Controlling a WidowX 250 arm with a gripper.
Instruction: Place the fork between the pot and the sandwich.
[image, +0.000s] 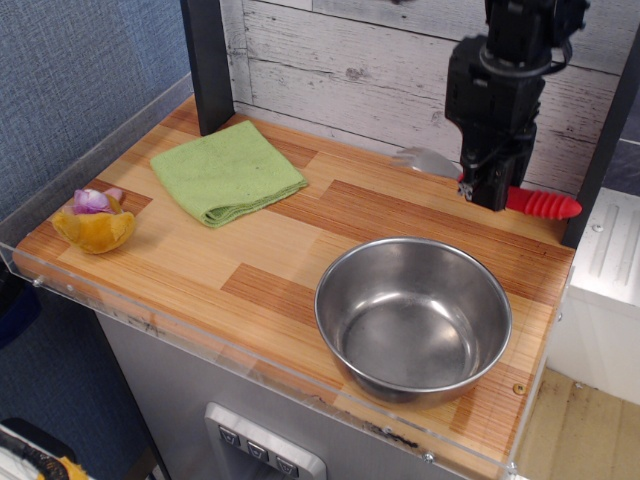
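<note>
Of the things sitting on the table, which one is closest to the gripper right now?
The steel pot, just in front of the gripper holding the fork. The green cloth and the sandwich sit far off toward the table's other end.

fork (487, 184): grey tines, red ribbed handle, held level up off the table at the back right, tines pointing left. pot (413, 317): big shiny steel bowl, upright, empty, front right. sandwich (94, 221): small orange lump with purple and pink bits, far left edge.
</note>
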